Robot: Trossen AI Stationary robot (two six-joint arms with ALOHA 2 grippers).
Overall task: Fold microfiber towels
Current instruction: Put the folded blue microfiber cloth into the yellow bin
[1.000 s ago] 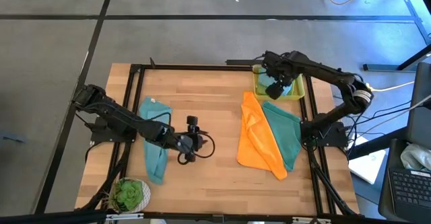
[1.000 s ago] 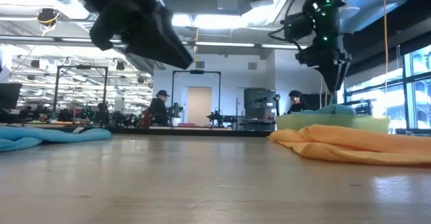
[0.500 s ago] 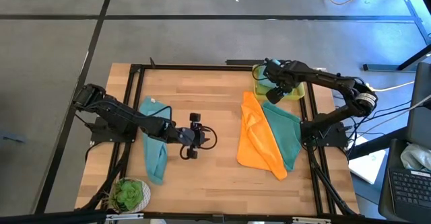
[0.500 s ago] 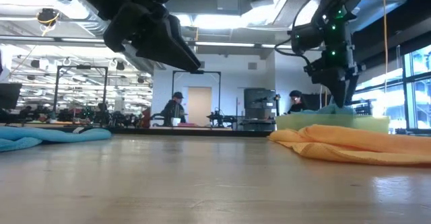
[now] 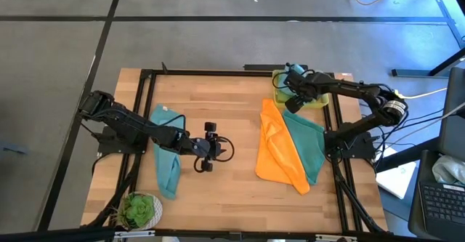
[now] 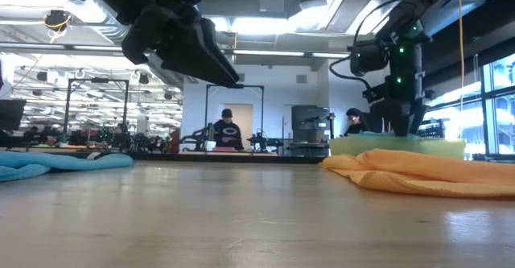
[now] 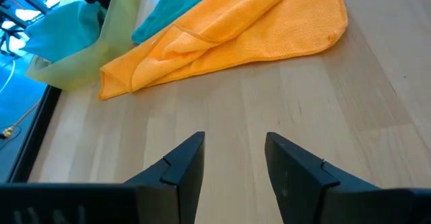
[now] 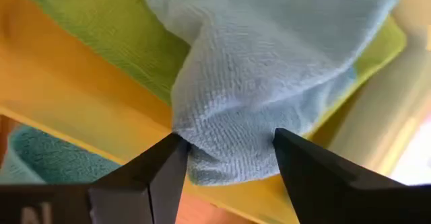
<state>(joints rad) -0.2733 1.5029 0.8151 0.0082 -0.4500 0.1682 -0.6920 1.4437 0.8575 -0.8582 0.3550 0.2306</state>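
Note:
My right gripper point(image 5: 290, 104) point(image 8: 229, 140) points down into the yellow tray point(image 5: 322, 101) at the table's far right, open. Its fingers stand on either side of a bulge of a light blue towel point(image 8: 269, 62), which lies on a lime green towel point(image 8: 114, 29) in the tray. An orange towel point(image 5: 276, 151) and a teal towel point(image 5: 309, 144) lie crumpled side by side on the table, near the tray. Another light blue towel point(image 5: 166, 162) lies bunched at the left. My left gripper point(image 5: 216, 149) point(image 7: 232, 140) hovers open over bare wood at mid-table. My right gripper comes at the light blue towel from above, slanting. A rounded fold point(image 8: 225, 150) of the towel bulges between the open fingers point(image 8: 165, 167), at the tray's edge. Whether the fingers touch the cloth, I cannot tell.
A black frame point(image 5: 145, 111) runs around the wooden table. A small potted plant point(image 5: 140, 209) stands at the near left corner. Bare wood lies between the left towel and the orange one. Beyond the table, people show far off in the room.
My right gripper has come down toward the yellow tray and rolled a little, its fingers still open, until they stand around the light blue towel's bulge.

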